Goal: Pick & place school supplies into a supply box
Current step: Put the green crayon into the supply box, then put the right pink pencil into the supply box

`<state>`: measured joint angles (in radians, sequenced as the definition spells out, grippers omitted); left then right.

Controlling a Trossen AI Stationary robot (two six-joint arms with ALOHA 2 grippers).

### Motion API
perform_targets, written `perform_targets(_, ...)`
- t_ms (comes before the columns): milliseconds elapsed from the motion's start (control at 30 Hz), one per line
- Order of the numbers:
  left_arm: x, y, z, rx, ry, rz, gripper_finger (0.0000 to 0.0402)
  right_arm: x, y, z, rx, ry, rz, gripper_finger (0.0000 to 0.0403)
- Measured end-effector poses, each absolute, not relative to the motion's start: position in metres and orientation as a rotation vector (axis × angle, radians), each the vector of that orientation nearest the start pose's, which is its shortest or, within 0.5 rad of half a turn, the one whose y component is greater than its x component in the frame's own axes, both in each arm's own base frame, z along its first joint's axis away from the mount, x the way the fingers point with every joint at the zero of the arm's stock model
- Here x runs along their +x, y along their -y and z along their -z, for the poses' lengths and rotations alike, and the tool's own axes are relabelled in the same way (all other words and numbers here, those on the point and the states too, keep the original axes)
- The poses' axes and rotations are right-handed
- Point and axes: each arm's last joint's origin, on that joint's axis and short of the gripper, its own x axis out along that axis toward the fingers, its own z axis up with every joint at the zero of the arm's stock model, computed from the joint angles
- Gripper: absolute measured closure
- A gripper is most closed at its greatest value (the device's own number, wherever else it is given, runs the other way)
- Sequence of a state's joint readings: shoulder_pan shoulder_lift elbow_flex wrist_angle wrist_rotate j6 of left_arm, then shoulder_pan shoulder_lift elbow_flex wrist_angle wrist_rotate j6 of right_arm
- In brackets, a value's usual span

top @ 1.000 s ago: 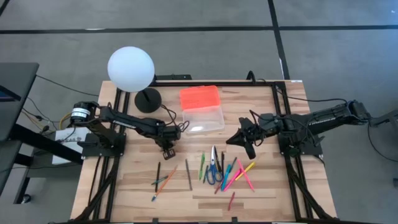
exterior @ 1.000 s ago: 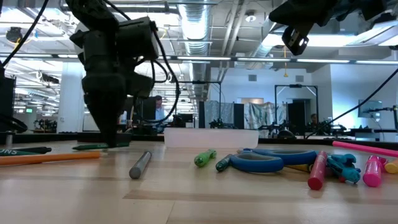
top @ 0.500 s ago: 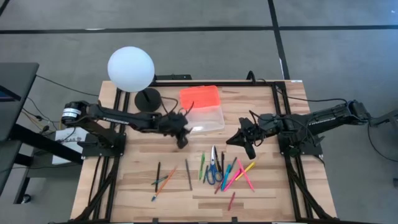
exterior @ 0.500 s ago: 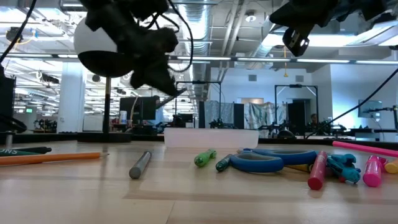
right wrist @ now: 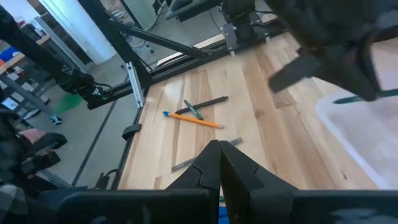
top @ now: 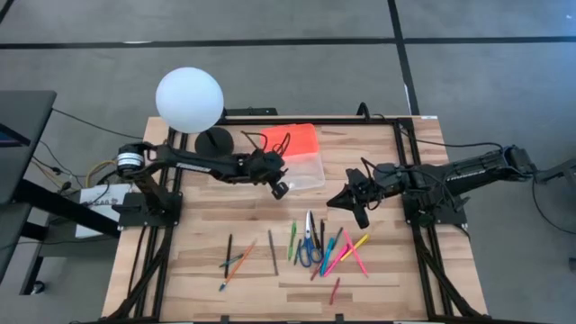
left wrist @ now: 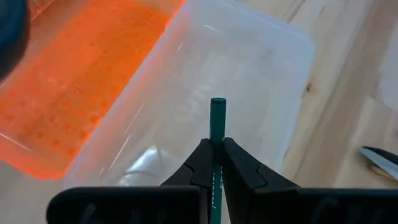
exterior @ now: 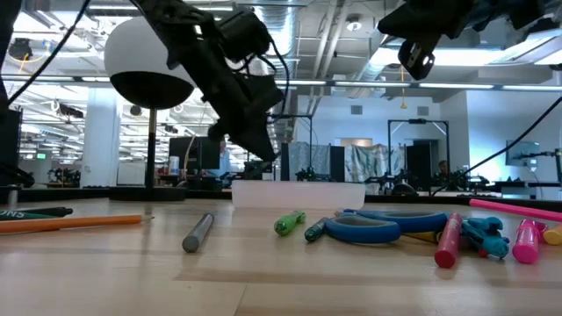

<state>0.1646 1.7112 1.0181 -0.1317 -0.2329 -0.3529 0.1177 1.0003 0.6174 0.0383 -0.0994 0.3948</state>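
Note:
My left gripper hangs over the near left part of the clear supply box, shut on a dark green pencil. The box's orange lid lies against its far side. The other school supplies lie on the table: blue-handled scissors, a pink, yellow and blue cluster, and an orange and dark group. My right gripper waits shut and empty, raised to the right of the box. My left gripper pinches the green pencil's shaft between its two fingers, which lie along the pencil. The fingers slant down from the table's left. A short end sticks out past the fingertips over the box; the pencil is lifted clear.
A white globe lamp on a black base stands at the far left, close to my left arm. In the low view a grey pen and green markers lie in front of the box.
My left gripper has risen from the table by the left group of pencils and gone right and far, to the box. It has tipped from pointing straight down to a slant. The green pencil has been lifted off the table with it.

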Motion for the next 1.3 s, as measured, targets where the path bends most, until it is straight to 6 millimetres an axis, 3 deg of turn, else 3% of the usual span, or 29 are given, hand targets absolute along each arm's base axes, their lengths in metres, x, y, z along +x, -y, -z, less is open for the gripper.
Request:
perform_targets(167, 0.35, -0.067, -0.186, -0.24, -0.785, -0.515, 0.0376, 0.215, -0.028, -0.255, 0.419, -0.408, -0.132, 0.0403)
perform_targets(433, 0.357, -0.071, -0.201, -0.147, -0.75, -0.531, 0.0278, 0.208, -0.027, -0.24, 0.514, -0.579, -0.035, 0.0403)
perform_targets(567, 0.358, -0.071, -0.207, -0.177, -0.766, -0.485, 0.0251, 0.205, -0.03, -0.236, 0.579, -0.641, -0.016, 0.0403)
perform_targets(767, 0.354, -0.055, -0.244, -0.199, -0.781, -0.331, 0.0245, 0.188, -0.056, -0.229, 0.674, -0.815, -0.06, 0.0403)
perform_targets(967, 0.331, -0.029, -0.285, -0.108, -0.731, -0.264, 0.0245, 0.169, -0.082, -0.223, 0.703, -0.915, -0.006, 0.0403)
perform_targets(1300, 0.3, -0.015, -0.314, -0.039, -0.709, -0.348, 0.0245, 0.157, -0.107, -0.21, 0.635, -0.912, 0.154, 0.0387)
